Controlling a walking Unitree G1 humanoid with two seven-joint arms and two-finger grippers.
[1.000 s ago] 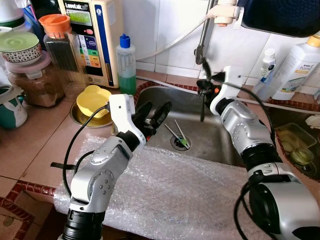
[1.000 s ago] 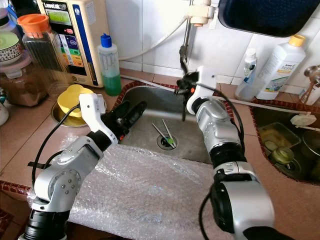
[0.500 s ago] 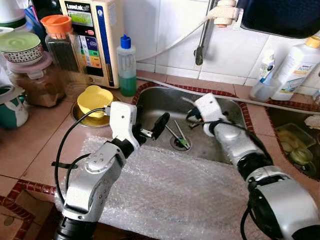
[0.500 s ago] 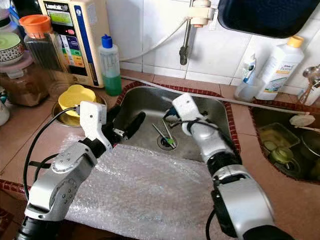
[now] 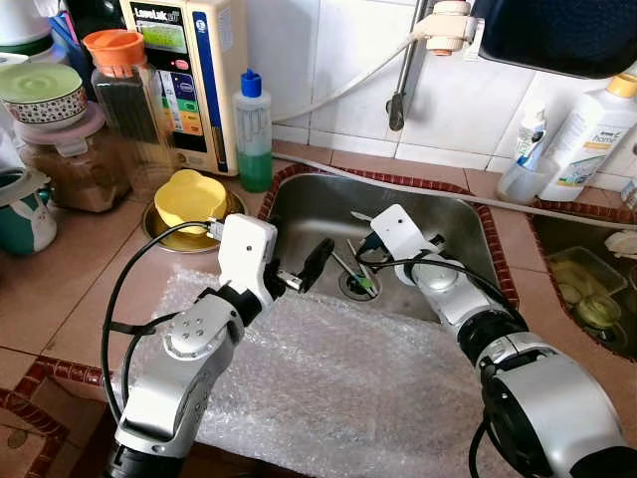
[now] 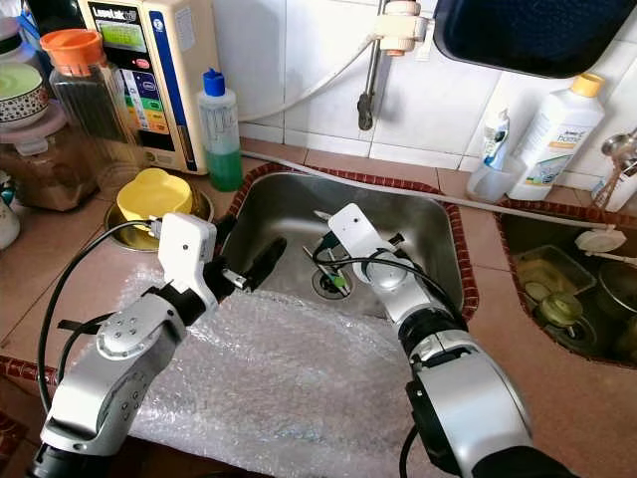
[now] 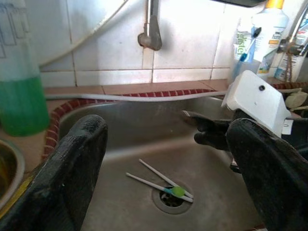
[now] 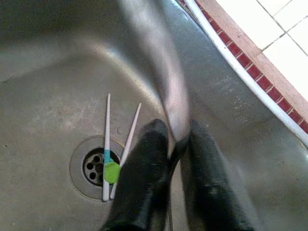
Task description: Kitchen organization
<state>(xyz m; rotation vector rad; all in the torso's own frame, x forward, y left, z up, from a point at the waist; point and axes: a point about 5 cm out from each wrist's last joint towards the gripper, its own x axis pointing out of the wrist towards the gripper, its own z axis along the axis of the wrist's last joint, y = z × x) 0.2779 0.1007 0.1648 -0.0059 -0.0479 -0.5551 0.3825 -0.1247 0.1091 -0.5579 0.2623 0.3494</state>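
Two white chopsticks [image 5: 356, 271] joined by a green piece lie across the drain of the steel sink [image 5: 299, 191]. My right gripper [image 5: 371, 243] is low inside the sink, just behind the drain. It is shut on a thin silver metal utensil [image 8: 163, 72], blurred in the right wrist view, whose tip [image 7: 190, 114] pokes out past the gripper. My left gripper [image 5: 299, 274] hovers open over the sink's near left rim, pointing at the drain, nothing between its fingers [image 7: 72, 173].
Bubble wrap [image 5: 348, 388] covers the counter in front of the sink. A yellow bowl [image 5: 187, 197] in a metal dish, a green soap bottle [image 5: 252, 129], jars and a water purifier [image 5: 184, 70] stand at the left. The tap [image 5: 398, 100] hangs above; white bottles [image 5: 587, 129] at right.
My right gripper came down from beside the tap into the sink with the utensil, stopping near the drain. The left gripper drew back a little toward the sink's near rim.
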